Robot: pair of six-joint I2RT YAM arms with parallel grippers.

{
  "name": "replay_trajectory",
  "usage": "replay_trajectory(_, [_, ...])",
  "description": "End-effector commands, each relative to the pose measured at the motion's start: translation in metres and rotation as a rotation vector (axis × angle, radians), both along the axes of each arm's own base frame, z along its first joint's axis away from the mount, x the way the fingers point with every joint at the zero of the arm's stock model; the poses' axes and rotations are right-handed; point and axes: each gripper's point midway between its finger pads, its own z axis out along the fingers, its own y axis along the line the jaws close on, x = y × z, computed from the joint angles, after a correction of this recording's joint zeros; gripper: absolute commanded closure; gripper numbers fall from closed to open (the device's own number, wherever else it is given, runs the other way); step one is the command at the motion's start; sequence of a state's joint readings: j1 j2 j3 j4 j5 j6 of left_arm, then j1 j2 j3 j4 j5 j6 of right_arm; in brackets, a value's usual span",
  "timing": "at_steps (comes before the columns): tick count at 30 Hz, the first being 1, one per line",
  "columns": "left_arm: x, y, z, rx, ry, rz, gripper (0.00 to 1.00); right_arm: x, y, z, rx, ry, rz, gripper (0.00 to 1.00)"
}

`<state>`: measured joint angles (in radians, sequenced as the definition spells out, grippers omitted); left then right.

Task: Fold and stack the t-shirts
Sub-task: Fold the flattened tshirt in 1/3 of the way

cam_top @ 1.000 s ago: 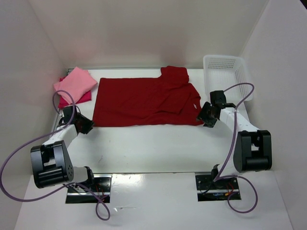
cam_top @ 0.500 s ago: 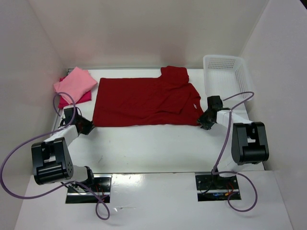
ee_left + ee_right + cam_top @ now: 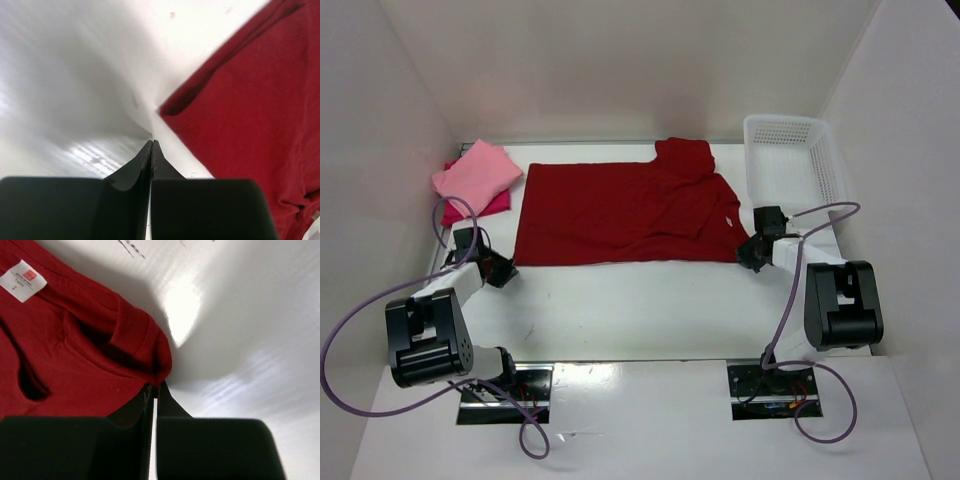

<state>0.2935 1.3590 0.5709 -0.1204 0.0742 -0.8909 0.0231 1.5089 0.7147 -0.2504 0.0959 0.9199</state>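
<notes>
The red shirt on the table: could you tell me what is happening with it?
The dark red shirt lies spread out. The left gripper is shut just short of its near-left corner, no cloth caught. The right gripper is shut at the near-right edge; whether it pinches cloth is unclear. Two folded shirts sit stacked far left.

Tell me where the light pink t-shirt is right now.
In the top view, the light pink t-shirt lies folded at the far left corner of the table, on top of the magenta t-shirt, just left of the spread crimson t-shirt.
</notes>
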Motion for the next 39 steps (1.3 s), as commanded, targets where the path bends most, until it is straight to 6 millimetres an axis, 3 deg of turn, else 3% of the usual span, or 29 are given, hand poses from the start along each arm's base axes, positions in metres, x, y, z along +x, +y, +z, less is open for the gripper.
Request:
replay_trajectory(1, [-0.006, 0.010, 0.012, 0.041, -0.007, 0.007, 1.00, -0.013, -0.017, 0.016, -0.045, -0.001, -0.051, 1.00])
replay_trajectory(6, [-0.038, 0.011, 0.012, 0.031, 0.028, 0.014, 1.00, -0.047, -0.019, 0.023, 0.054, 0.024, -0.051, 1.00])
replay_trajectory(8, [-0.040, 0.007, 0.017, 0.009, 0.004, 0.015, 1.00, -0.056, -0.016, 0.026, 0.065, 0.031, -0.045, 1.00])
replay_trajectory(11, [-0.025, -0.006, 0.024, -0.050, -0.103, -0.031, 0.98, -0.054, -0.014, 0.032, 0.077, 0.019, -0.037, 1.00])
replay_trajectory(13, [-0.018, -0.010, 0.026, -0.086, -0.127, -0.031, 0.91, -0.055, -0.014, 0.029, 0.073, 0.030, -0.030, 1.00])
replay_trajectory(14, [-0.011, -0.010, 0.029, -0.096, -0.154, -0.034, 0.73, -0.056, -0.014, 0.025, 0.074, 0.045, -0.030, 1.00])
replay_trajectory(16, [-0.006, -0.014, 0.034, -0.117, -0.167, -0.054, 0.57, -0.053, -0.015, 0.024, 0.067, 0.037, -0.019, 1.00])
replay_trajectory(19, [0.001, -0.017, 0.039, -0.096, -0.175, -0.101, 0.49, -0.048, -0.016, 0.026, 0.060, 0.014, -0.009, 1.00])
replay_trajectory(22, [0.006, -0.024, 0.031, -0.116, -0.153, -0.128, 0.49, -0.046, -0.014, 0.023, 0.069, 0.008, -0.004, 1.00])
replay_trajectory(28, [0.020, -0.040, 0.009, -0.149, -0.092, -0.191, 0.58, -0.045, -0.010, 0.021, 0.083, -0.007, 0.016, 1.00])
replay_trajectory(31, [0.021, -0.034, 0.000, -0.133, -0.057, -0.155, 0.83, -0.043, -0.009, 0.022, 0.090, -0.017, 0.021, 1.00])
replay_trajectory(33, [0.022, -0.026, 0.005, -0.102, -0.051, -0.123, 1.00, -0.043, -0.009, 0.022, 0.090, -0.017, 0.021, 1.00])
replay_trajectory(36, [0.015, -0.010, 0.021, -0.063, -0.070, -0.075, 1.00, -0.048, -0.008, 0.020, 0.092, 0.004, 0.020, 1.00])
replay_trajectory(39, [-0.010, 0.013, 0.014, -0.064, -0.028, 0.010, 1.00, -0.058, 0.003, 0.016, 0.100, 0.049, 0.047, 1.00])
